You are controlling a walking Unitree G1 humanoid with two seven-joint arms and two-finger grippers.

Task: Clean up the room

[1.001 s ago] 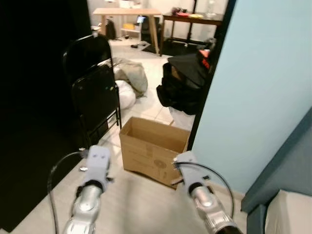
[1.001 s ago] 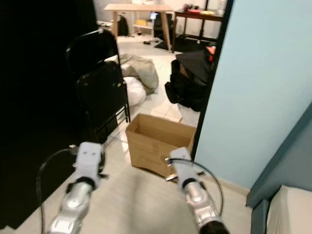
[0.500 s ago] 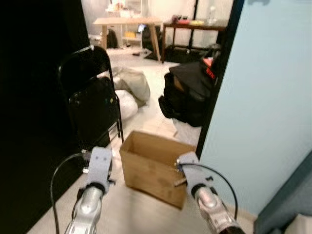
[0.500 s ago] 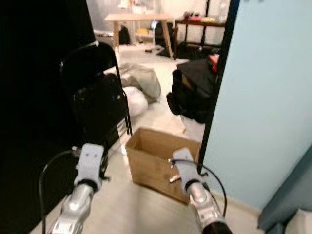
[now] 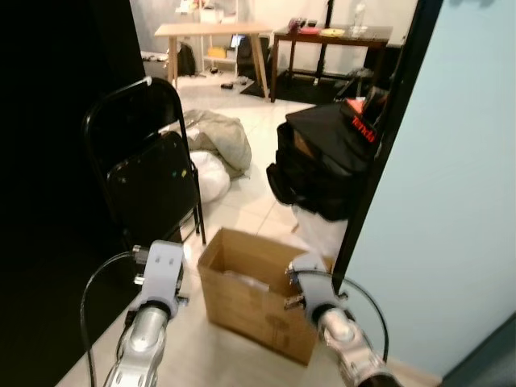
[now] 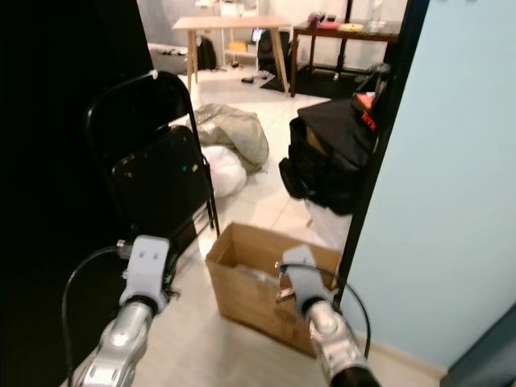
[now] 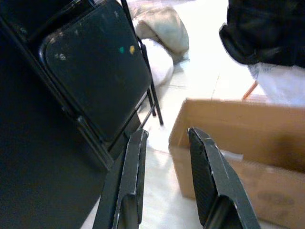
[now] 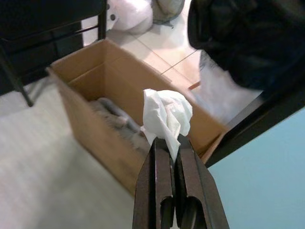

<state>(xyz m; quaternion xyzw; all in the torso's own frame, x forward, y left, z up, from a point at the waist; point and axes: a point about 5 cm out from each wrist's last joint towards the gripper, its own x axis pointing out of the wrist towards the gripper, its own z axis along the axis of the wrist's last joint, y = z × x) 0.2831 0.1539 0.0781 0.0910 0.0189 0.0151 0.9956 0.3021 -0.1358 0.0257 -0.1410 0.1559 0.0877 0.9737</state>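
An open cardboard box [image 5: 254,298] sits on the pale floor beside the dark edge of a light blue wall [image 5: 451,201], with something grey lying inside it. The right gripper [image 8: 168,143] is held high and short of the box, its two black fingers pressed tight on a crumpled white tissue [image 8: 167,114] that sticks up from their tips. The left gripper [image 7: 164,136] hangs near the box's end that faces the black folding chair [image 5: 149,177], its fingers set slightly apart and holding nothing; beyond the box lie a black bag [image 5: 326,161] and a grey-and-white bundle of cloth [image 5: 211,149].
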